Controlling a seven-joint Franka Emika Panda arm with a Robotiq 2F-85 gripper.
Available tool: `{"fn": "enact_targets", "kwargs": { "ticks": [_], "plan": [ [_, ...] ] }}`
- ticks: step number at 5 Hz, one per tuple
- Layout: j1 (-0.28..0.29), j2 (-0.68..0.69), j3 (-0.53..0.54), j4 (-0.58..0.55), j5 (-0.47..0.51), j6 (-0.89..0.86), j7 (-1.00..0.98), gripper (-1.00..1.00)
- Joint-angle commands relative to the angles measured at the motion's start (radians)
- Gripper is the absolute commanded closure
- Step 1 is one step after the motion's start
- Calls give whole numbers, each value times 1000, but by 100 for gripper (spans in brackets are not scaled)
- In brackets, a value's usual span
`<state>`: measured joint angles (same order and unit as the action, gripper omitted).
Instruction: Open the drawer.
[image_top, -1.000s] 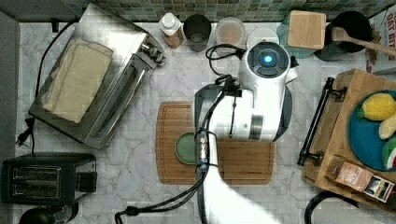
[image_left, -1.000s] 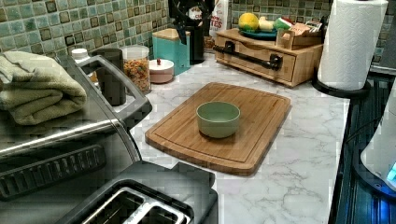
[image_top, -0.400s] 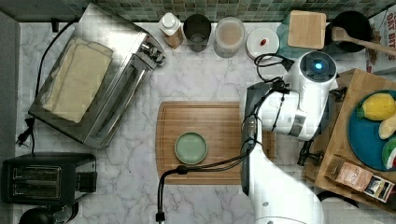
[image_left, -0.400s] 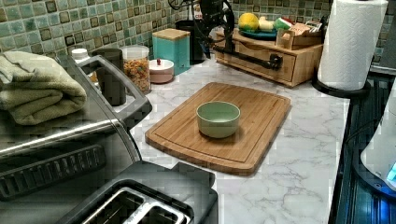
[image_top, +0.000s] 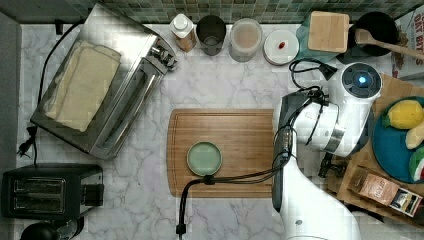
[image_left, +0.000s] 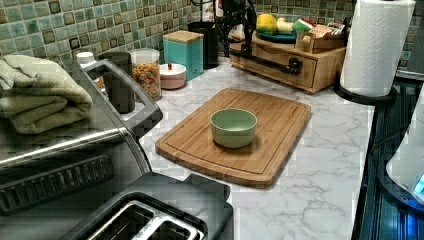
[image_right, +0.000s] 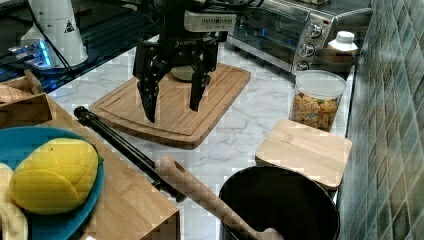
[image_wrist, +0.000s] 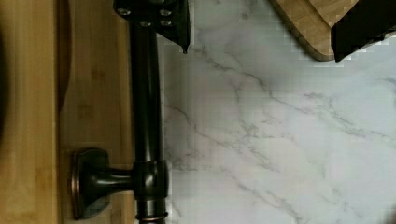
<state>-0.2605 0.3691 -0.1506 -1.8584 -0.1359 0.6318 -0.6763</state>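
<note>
In the top view, the arm (image_top: 345, 115) is being held at the right of the frame, over the edge of the wooden cabinet (image_top: 395, 85), right of the cutting board (image_top: 235, 145) and the green bowl (image_top: 204, 158).

In the left view, the drawer (image_left: 280, 67) is sitting shut at upper right, its black handle (image_left: 267, 60) running across the front.

In the right view, the gripper (image_right: 172, 107) is being held at upper centre with fingers spread wide, just above the handle (image_right: 120, 142).

In the wrist view, one fingertip (image_wrist: 175, 28) is being held just beside the handle (image_wrist: 147, 121), the other (image_wrist: 362, 30) well apart.
</note>
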Motion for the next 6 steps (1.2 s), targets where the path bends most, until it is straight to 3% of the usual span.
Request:
{"fn": "enact_targets", "kwargs": {
  "ticks": [1, 2, 3, 6],
  "plan": [
    [-7, -16, -8, 107, -76, 43, -89, -100],
    [4, -7, -36, 126, -123, -28, -50, -100],
    [-8, -39, -58, 60, -160, 43, -24, -100],
    [-44, -63, -54, -13, -66, 29, -49, -100]
  ]
}}
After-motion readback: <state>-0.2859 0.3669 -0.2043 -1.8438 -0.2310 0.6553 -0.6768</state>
